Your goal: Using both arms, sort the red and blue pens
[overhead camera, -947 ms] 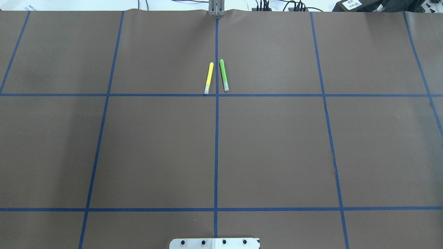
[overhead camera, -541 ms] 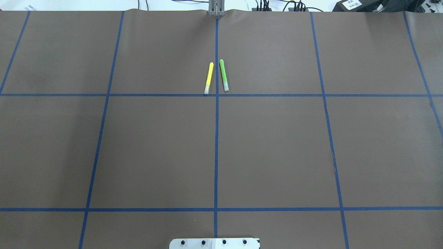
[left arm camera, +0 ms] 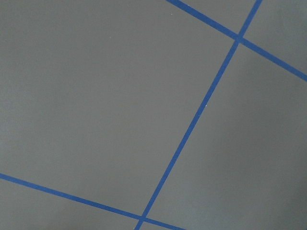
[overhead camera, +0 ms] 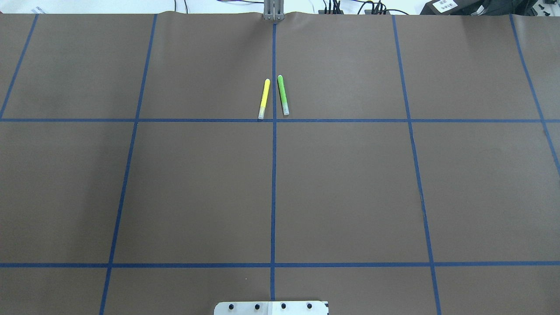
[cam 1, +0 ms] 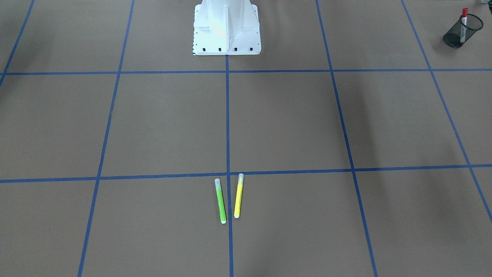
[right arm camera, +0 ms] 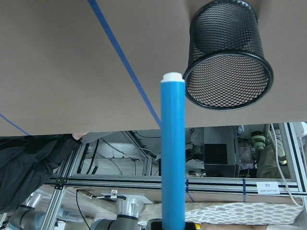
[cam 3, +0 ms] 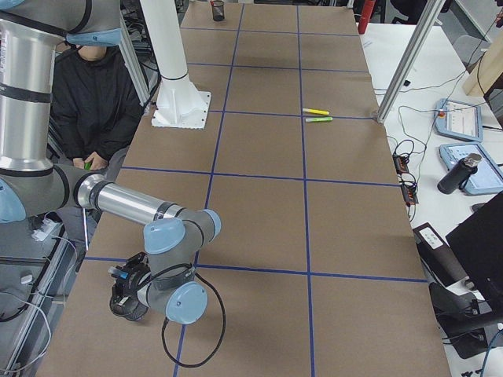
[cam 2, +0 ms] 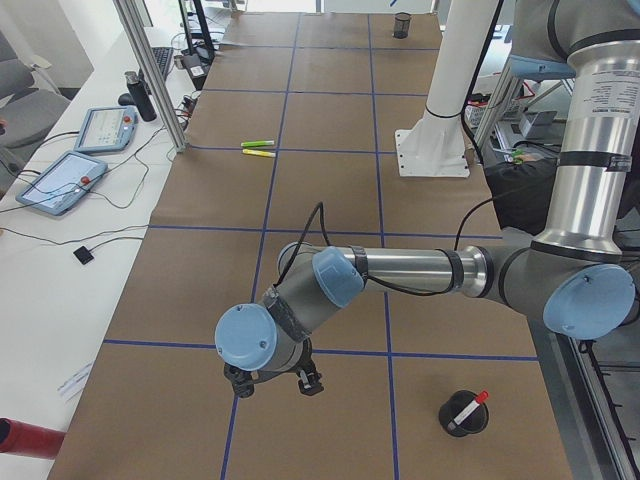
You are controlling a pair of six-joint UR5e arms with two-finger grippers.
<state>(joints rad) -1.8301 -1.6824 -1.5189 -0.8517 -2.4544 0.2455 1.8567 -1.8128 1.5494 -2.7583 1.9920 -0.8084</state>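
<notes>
The red pen [cam 1: 464, 19] stands in a black mesh cup [cam 1: 461, 27] at the table's corner on my left side; the same red pen [cam 2: 470, 408] shows in the exterior left view. My left gripper [cam 2: 272, 380] hangs low over the table beside that cup; it is open. The right wrist view shows the blue pen [right arm camera: 172, 153] held from below, its white end close to the mouth of a second mesh cup [right arm camera: 225, 62]. My right gripper [cam 3: 127, 292] is low at the near table corner, shut on that pen.
A green marker [overhead camera: 283, 95] and a yellow marker [overhead camera: 264, 99] lie side by side across the centre tape line, far from both arms. The white pedestal [cam 1: 226, 27] stands at my base. A person in a black jacket [cam 3: 86, 94] sits beside the table.
</notes>
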